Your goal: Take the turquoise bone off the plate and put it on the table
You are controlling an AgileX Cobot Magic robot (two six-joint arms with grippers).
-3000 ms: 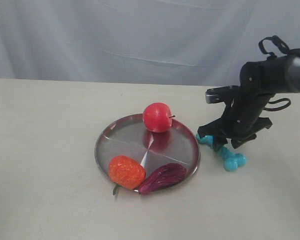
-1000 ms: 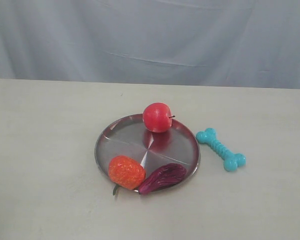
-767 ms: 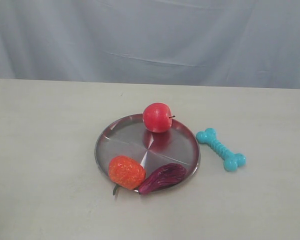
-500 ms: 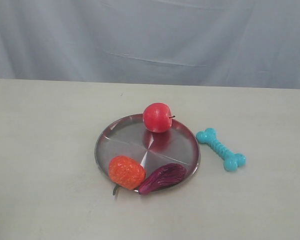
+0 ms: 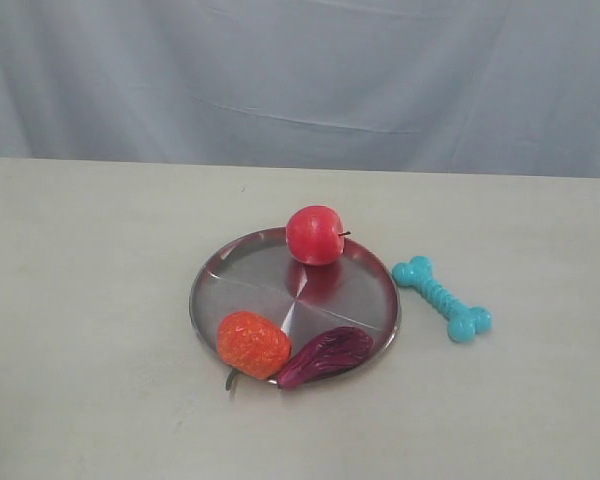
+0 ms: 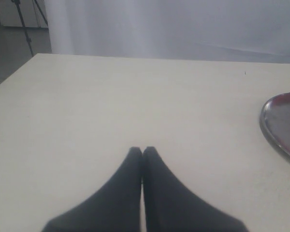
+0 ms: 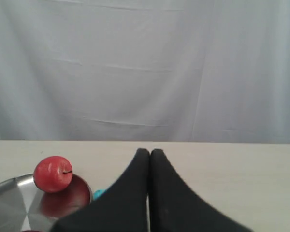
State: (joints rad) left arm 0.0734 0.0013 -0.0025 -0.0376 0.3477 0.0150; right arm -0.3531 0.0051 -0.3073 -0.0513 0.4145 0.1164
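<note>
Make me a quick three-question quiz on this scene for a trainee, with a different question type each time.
1. True or false: the turquoise bone lies on the plate.
2. Which of these sits on the plate? A) red apple B) banana C) cup
3. Fill in: the left tool and the right tool are both ____.

Key:
1. False. It lies on the table, beside the plate.
2. A.
3. Shut, with nothing held in either.
</note>
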